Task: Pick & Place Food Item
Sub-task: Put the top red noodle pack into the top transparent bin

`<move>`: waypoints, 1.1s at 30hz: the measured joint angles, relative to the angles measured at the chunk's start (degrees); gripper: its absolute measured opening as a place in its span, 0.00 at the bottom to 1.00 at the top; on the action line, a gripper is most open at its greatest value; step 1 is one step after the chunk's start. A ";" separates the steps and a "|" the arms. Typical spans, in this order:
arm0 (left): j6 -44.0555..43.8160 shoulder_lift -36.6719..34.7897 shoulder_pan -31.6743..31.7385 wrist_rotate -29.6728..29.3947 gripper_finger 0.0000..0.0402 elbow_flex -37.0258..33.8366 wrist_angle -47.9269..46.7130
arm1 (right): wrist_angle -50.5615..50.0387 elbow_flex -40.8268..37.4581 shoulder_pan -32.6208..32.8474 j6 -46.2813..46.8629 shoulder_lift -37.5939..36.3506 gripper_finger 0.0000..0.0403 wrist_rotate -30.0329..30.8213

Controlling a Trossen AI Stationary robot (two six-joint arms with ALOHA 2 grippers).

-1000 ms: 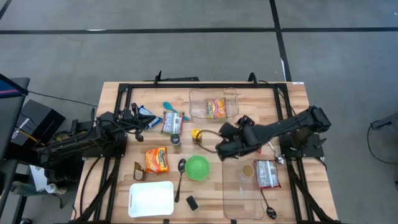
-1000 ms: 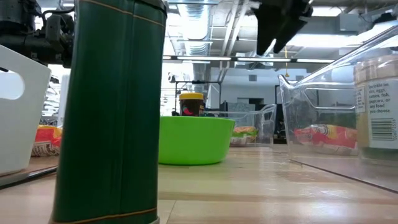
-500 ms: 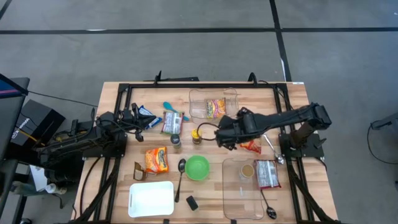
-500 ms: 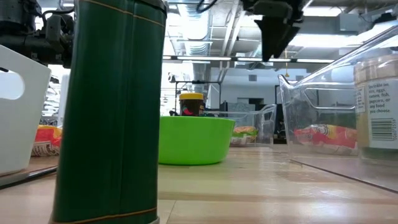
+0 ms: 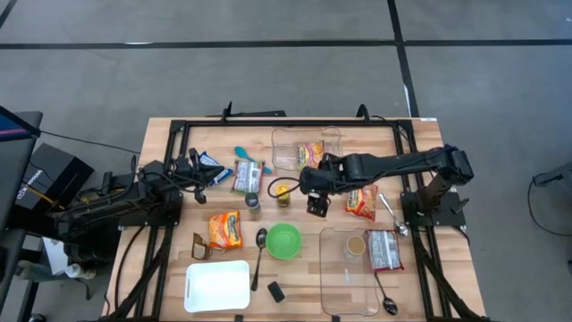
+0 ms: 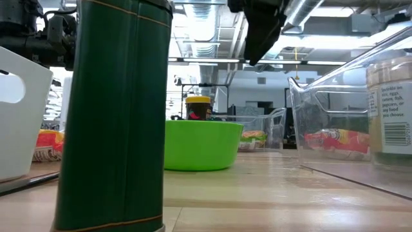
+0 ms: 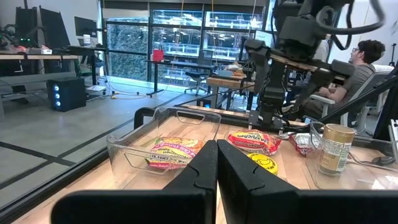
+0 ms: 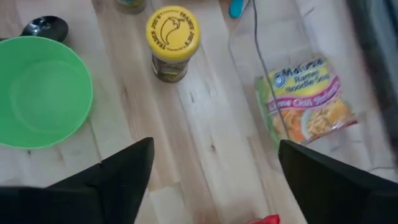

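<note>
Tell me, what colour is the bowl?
The bowl is bright green, clearest in the right wrist view.

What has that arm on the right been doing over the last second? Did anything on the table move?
The right gripper swept, open and empty, from near the clear bin toward the yellow-lidded jar, uncovering the red noodle packet. Nothing was grabbed. The left gripper, green bowl and other items stayed put.

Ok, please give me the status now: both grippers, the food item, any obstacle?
Right gripper open, empty, hovering mid-table. Left gripper shut, parked at left edge. Yellow-lidded jar upright, untouched, just beside right gripper. Green bowl close by.
</note>
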 joint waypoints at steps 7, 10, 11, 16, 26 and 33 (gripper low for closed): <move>0.00 0.00 0.01 0.00 0.00 0.00 0.00 | -2.74 0.00 -2.35 3.88 0.01 0.69 -2.16; 0.00 0.00 0.00 0.00 0.00 0.01 0.00 | -5.37 0.00 -2.85 6.09 0.00 0.66 -2.14; 0.00 0.00 0.00 0.00 0.00 -0.01 0.00 | -6.14 0.00 -2.89 6.75 0.00 0.65 -2.14; 0.00 0.00 0.02 0.01 0.00 0.01 0.00 | -8.53 -0.02 -2.54 9.15 0.02 0.60 -1.23; 0.00 0.00 0.02 0.02 0.00 -0.01 0.00 | -4.01 -5.73 -1.89 9.63 -0.87 0.54 -1.11; 0.00 0.35 0.01 0.01 0.00 -0.01 0.02 | 1.88 -15.56 -2.00 12.82 -7.09 0.53 -2.74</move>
